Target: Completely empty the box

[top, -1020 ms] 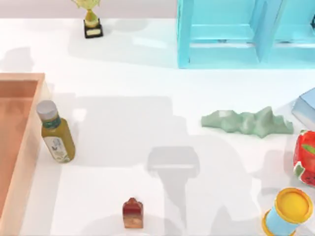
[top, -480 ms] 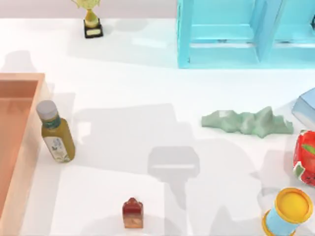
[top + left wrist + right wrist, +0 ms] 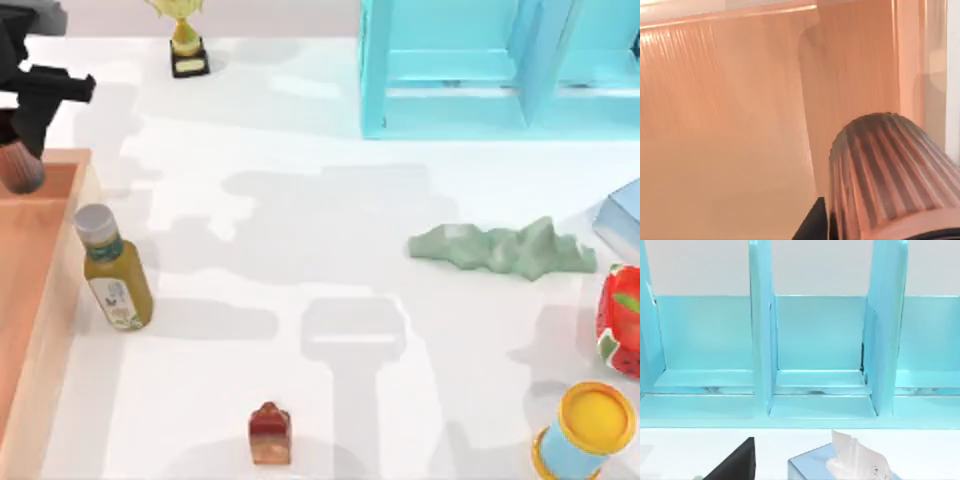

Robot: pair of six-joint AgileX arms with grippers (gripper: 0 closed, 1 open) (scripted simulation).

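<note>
The box (image 3: 45, 300) is a large orange-tan tray along the table's left edge; its wood-grain floor (image 3: 720, 125) lies under the left wrist camera. My left gripper (image 3: 25, 135) hangs over the box's far corner, shut on a ribbed pink-brown cup (image 3: 20, 170) that is lifted above the floor; the same object (image 3: 885, 170) looms close in the left wrist view. A yellow-green bottle (image 3: 115, 270) with a grey cap stands on the table just outside the box's right wall. A black part of my right gripper (image 3: 735, 465) faces the shelf cabinet.
A light blue shelf cabinet (image 3: 480, 70) stands at the back right, a gold trophy (image 3: 185, 40) at the back. A green crumpled lump (image 3: 500, 248), a pale blue tissue box (image 3: 840, 465), a red fruit-like object (image 3: 622, 320), a yellow-lidded can (image 3: 588, 428) and a small red block (image 3: 269, 434) stand on the table.
My left arm has come into the top view at the far left, carrying the cup over the box's far corner. The shadows on the table have shifted. The bottle has not moved.
</note>
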